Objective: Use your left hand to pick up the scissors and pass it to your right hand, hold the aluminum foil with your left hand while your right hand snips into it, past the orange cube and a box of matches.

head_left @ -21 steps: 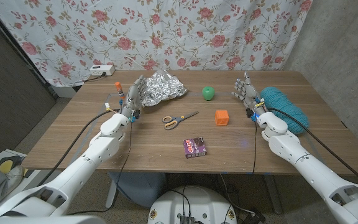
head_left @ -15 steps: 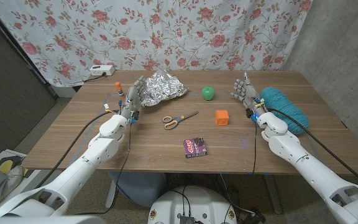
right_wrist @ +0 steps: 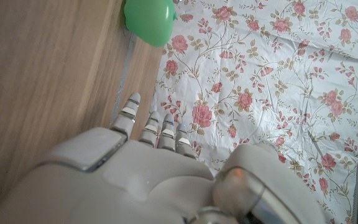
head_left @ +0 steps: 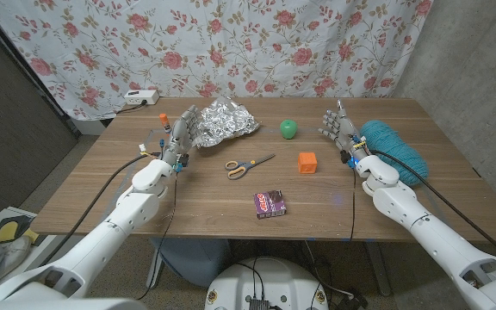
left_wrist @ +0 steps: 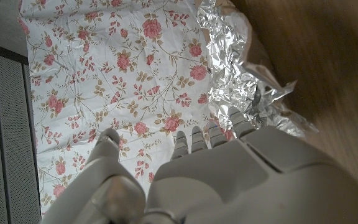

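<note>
Scissors (head_left: 247, 164) with orange-and-blue handles lie in the middle of the table, blades pointing right and away. A crumpled sheet of aluminum foil (head_left: 222, 119) (left_wrist: 241, 74) sits at the back, left of centre. My left hand (head_left: 179, 136) stands open just left of the foil, fingers up, holding nothing. An orange cube (head_left: 307, 161) lies right of the scissors, and a dark box of matches (head_left: 269, 203) lies nearer the front edge. My right hand (head_left: 339, 127) stands open at the right, beside the teal yarn, with nothing in it.
A green ball (head_left: 290, 128) (right_wrist: 149, 18) sits at the back between foil and right hand. A teal yarn skein (head_left: 393, 151) lies at the right. A small orange-capped bottle (head_left: 164, 120) stands behind my left hand. A flowered curtain (head_left: 231, 43) hangs behind the table.
My left hand and forearm have shifted slightly left and away, toward the foil's near-left side. The right hand and the objects have not moved.
</note>
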`<state>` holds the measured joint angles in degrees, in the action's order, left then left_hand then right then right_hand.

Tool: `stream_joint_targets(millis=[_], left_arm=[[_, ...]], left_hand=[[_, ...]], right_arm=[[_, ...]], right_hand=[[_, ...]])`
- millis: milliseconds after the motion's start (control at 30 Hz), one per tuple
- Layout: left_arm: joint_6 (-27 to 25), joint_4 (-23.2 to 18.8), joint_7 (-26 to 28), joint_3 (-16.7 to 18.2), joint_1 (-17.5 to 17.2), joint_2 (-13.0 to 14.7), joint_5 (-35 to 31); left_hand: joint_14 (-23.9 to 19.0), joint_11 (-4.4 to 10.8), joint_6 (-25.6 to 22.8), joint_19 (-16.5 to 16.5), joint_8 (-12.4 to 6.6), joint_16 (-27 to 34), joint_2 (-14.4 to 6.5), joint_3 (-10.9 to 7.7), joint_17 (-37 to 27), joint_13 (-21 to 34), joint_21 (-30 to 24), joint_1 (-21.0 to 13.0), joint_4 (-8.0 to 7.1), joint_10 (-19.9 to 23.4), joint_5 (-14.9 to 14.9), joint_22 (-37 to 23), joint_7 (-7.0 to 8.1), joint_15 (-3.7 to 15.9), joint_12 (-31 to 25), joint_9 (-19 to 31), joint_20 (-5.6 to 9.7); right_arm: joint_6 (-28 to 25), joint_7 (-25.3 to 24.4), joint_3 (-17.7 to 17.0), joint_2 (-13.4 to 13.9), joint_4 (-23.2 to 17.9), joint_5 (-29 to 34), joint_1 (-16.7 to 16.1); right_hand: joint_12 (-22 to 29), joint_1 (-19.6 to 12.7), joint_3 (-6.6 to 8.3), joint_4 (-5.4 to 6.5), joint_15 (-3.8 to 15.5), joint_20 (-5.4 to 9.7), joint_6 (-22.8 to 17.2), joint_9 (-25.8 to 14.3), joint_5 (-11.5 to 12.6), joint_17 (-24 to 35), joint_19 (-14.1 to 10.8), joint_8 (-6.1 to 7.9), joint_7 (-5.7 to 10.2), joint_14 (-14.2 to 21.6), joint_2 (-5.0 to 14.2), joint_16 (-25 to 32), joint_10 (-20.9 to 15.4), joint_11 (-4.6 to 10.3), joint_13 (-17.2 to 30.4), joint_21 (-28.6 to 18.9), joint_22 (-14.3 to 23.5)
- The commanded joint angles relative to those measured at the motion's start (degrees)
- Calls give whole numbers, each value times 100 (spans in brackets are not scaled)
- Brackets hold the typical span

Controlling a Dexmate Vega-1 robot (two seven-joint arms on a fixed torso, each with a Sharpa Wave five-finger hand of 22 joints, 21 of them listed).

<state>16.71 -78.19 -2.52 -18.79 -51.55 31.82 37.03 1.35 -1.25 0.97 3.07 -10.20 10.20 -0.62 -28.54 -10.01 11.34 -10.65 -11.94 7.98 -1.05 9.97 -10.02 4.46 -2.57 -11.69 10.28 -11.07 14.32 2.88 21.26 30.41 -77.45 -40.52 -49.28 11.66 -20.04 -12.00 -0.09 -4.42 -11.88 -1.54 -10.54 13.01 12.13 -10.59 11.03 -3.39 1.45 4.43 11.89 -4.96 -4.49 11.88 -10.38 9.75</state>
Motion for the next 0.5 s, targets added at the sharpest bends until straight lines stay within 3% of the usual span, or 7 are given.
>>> stream_joint_targets(millis=[33, 100, 200, 300, 400, 467, 500], left_arm=[[-203, -465, 322, -19, -153, 355, -626], [-231, -559, 400, -33, -165, 396, -784], [-339, -674, 447, -73, -146, 480, -1007], [-270, -637, 398, -121, -91, 475, -1180], [-143, -589, 492, -110, -105, 356, -1272], [-20, -556, 654, -100, -133, 284, -1440], [-20, -563, 688, -103, -142, 280, -1505]], left_hand=[[47, -23, 48, 30, -21, 16, 8, -32, -20, 9, -51, -68, 12, -23, 9, -12, 33, -35, -35, 15, -72], [58, -33, 32, 31, -30, 14, 11, -30, -20, 9, -51, -70, 14, -2, 8, -12, 14, -46, -44, 15, -85], [36, -130, -121, 52, -94, 33, 14, -15, -22, 14, -53, -80, 22, 210, 5, -9, -36, -290, -127, 18, -103], [89, -92, -189, 16, -113, 20, 11, -10, -23, 19, -37, -87, 24, 295, 5, -9, -74, -233, -157, 19, -90], [154, 112, -289, -53, -133, 17, 12, 1, -25, 23, -21, -97, 29, 346, 5, -11, -150, -145, -169, 21, -20], [62, 336, -633, -6, -206, 75, -4, 4, -23, 18, -51, -144, 45, 869, 7, -11, -83, 21, -323, 16, 14], [0, 333, -850, 17, -251, 90, -5, 3, -19, 10, -57, -180, 61, 1069, 6, -10, -58, 101, -371, 14, 38]], right_arm=[[-103, -95, 33, 109, -176, 67, 0], [-61, 568, 60, 181, 28, -137, 126], [-59, 381, 36, 221, -171, -78, 34], [-72, 354, 42, 280, -219, -15, 38], [-128, 244, 53, 371, -295, 108, 30], [-154, 214, 44, 411, -347, 128, 13], [-165, 172, 40, 430, -382, 154, -3]], right_hand=[[2, -95, 23, -40, -2, -37, 7, -15, 4, 12, 29, 24, -25, -38, 1, 15, -2, 2, 9, -27, 18], [-19, -136, 40, -63, 0, -38, 1, -14, -2, 10, 55, 27, -22, -97, 12, -5, 55, -30, 9, -21, 17], [-64, -216, 76, -107, 11, -40, 97, -14, -14, 5, 139, -7, -30, -227, 39, -43, 210, -25, 8, -1, 14], [-56, -246, 86, -126, 64, -40, 86, -14, -21, 3, 185, 0, -25, -263, 39, -51, 211, -53, 7, 9, 13], [-59, -267, 93, -141, 98, -39, 83, -14, -28, 2, 221, 3, -36, -327, 38, -68, 236, -98, 7, 14, 13], [-63, -272, 95, -144, 100, -38, 84, -14, -29, 2, 228, 3, -39, -334, 38, -69, 248, -108, 7, 15, 12], [-64, -275, 97, -146, 99, -38, 81, -14, -30, 2, 234, 4, -48, -337, 40, -69, 256, -112, 6, 16, 12]])
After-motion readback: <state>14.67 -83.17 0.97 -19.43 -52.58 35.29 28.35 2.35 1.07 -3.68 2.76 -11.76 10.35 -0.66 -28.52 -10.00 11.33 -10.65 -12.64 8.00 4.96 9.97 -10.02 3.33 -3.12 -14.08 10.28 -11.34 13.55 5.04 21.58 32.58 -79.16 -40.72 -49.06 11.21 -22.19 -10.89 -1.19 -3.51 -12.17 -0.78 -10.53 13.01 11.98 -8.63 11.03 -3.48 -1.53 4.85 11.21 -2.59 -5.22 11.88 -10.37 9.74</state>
